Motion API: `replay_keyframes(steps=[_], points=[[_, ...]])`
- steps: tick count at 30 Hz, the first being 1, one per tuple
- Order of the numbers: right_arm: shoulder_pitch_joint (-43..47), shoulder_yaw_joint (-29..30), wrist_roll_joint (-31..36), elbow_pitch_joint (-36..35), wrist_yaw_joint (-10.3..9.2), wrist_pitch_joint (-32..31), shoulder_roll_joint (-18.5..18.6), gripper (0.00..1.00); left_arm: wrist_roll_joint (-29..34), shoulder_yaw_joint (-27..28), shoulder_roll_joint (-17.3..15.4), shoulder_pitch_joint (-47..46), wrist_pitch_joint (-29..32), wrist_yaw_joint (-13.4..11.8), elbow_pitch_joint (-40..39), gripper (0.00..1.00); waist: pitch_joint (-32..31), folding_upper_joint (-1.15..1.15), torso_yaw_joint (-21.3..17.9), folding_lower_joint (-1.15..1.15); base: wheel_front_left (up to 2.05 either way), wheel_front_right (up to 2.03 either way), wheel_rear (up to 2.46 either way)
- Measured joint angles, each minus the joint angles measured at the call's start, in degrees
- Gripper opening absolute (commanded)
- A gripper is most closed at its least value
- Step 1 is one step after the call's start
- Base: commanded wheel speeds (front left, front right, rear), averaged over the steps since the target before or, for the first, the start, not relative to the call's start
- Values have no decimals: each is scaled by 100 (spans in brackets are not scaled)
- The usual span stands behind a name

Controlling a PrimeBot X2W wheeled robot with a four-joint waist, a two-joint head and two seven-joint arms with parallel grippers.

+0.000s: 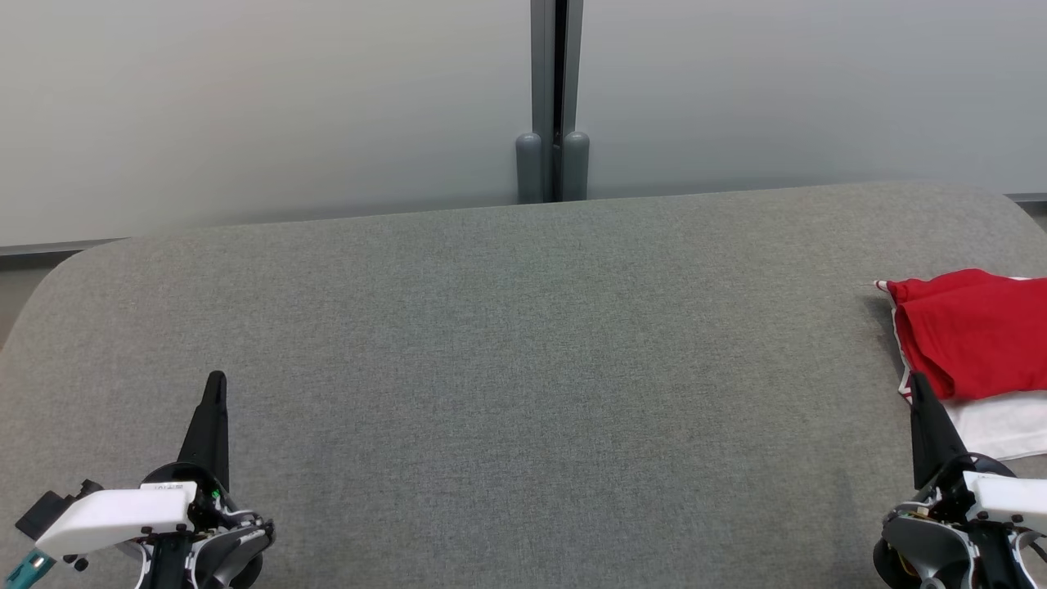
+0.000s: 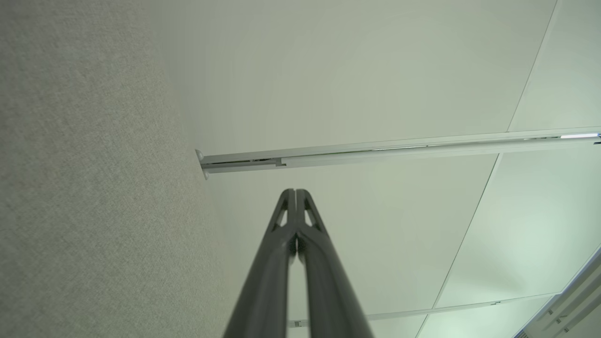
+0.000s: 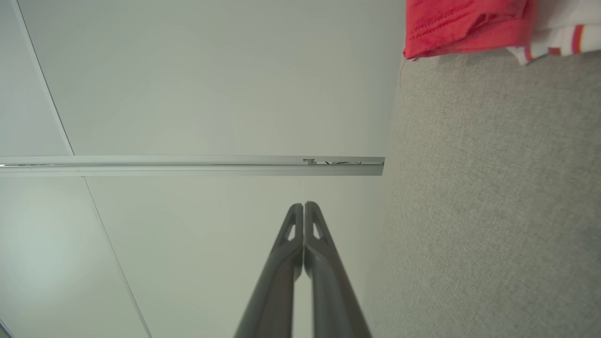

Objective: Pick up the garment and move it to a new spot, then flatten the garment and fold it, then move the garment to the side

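Two grippers pinched closed, empty: left gripper (image 1: pixel 217 383) near left, right gripper (image 1: pixel 917 383) near right beside red garment (image 1: pixel 969 331) at right edge of table (image 1: pixel 523 327) — parked, we reckon, between moves.

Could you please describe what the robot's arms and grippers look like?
The left gripper and right gripper each have two long dark grey fingers tapering to a point, with triangular cut-outs near the tips. Behind each sits a white boxy housing on a rounded black-and-grey wrist; the left shows a teal part.
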State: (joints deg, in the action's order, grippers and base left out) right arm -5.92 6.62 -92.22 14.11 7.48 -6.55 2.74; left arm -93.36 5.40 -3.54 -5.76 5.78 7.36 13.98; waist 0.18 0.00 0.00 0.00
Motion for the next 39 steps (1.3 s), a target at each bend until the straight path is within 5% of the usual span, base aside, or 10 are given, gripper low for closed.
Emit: replay_keyframes(steps=[39], points=[[0,-1,-4,0,0,0,0,0,33,45,31,-2,25,7,2,0,0,0,0,0,0,0,0]])
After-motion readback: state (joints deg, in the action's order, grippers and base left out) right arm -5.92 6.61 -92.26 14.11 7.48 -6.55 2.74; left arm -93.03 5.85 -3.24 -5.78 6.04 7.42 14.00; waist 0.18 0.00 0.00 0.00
